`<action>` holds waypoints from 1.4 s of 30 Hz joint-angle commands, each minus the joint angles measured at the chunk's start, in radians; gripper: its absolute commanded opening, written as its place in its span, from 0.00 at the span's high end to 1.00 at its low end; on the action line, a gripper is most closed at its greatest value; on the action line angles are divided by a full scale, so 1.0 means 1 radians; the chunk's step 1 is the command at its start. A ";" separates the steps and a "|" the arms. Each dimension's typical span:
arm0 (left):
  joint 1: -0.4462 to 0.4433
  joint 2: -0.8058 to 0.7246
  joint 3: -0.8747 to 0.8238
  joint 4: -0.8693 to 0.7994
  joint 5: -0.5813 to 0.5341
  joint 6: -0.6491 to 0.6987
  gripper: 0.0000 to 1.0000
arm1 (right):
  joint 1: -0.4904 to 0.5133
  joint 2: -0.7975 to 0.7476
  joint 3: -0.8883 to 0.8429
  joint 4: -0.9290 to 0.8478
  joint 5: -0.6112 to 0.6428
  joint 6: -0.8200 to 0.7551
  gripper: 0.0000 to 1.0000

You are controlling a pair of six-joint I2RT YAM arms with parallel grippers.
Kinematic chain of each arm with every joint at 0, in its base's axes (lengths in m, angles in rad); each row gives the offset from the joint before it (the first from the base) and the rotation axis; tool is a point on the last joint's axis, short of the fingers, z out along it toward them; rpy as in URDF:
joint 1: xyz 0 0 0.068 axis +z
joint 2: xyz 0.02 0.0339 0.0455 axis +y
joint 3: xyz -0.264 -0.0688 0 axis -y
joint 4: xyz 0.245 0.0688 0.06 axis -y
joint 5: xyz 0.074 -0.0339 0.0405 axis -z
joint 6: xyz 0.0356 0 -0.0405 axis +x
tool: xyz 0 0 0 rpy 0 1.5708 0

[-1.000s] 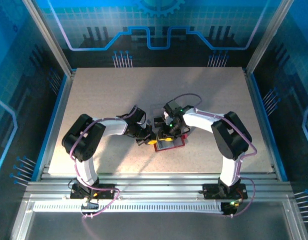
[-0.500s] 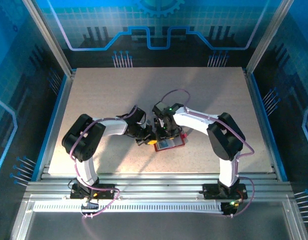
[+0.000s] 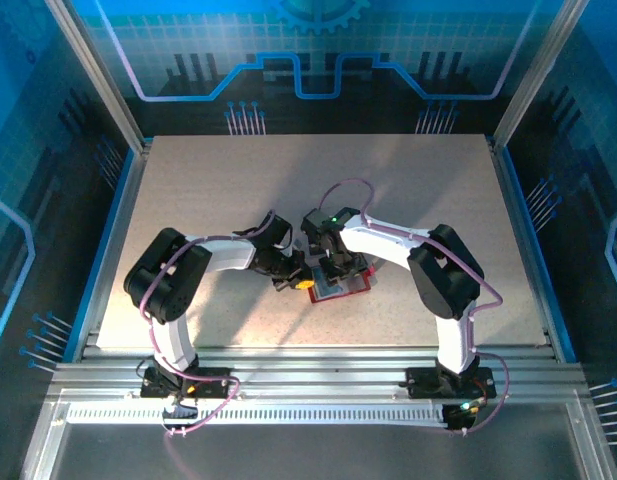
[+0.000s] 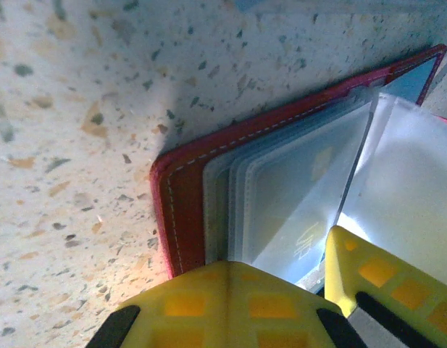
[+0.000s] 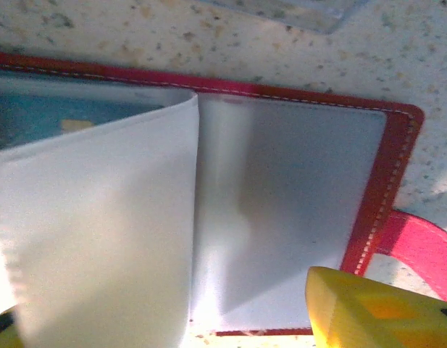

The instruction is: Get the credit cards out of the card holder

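The red card holder (image 3: pixel 352 291) lies open on the table between my two arms. In the left wrist view its red edge (image 4: pixel 178 210) and stacked pale pockets (image 4: pixel 295 188) lie right under my left gripper (image 4: pixel 241 283), which is shut with its tips resting on the pockets' near edge. In the right wrist view the card holder (image 5: pixel 390 167) shows a pale pocket leaf (image 5: pixel 100 225) lifted up between the wide-apart fingers of my open right gripper (image 5: pixel 172 326). A blue credit card (image 5: pixel 35 116) shows behind that leaf. The red clasp tab (image 5: pixel 422 250) sticks out on the right.
A clear plastic tray (image 3: pixel 316 221) lies just behind the card holder, close to both wrists. The speckled tabletop (image 3: pixel 238 180) stretches away to the left, right and far side. Blue walls and metal rails frame it.
My right gripper has moved left over the card holder and its fingers have spread wider. The left gripper has stayed shut in the same place on the holder's edge.
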 commanded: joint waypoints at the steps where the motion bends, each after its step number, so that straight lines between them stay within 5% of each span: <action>1: 0.003 0.033 -0.001 -0.071 -0.034 0.017 1.00 | -0.015 -0.039 0.010 -0.046 0.053 -0.012 0.41; 7: 0.003 0.030 0.000 -0.077 -0.034 0.018 1.00 | -0.073 -0.075 -0.047 -0.016 0.022 -0.026 0.41; 19: 0.004 0.009 0.004 -0.086 -0.037 0.018 1.00 | -0.208 -0.111 -0.190 0.146 -0.231 -0.052 0.44; 28: 0.003 -0.082 0.052 -0.132 -0.039 0.021 1.00 | -0.202 -0.133 -0.251 0.211 -0.382 0.002 0.49; 37: 0.002 -0.098 0.095 -0.172 -0.034 0.041 0.98 | -0.136 -0.176 -0.288 0.218 -0.422 0.073 0.51; 42: 0.001 -0.071 0.093 -0.169 -0.034 0.053 1.00 | -0.146 -0.221 -0.272 0.165 -0.325 0.072 0.52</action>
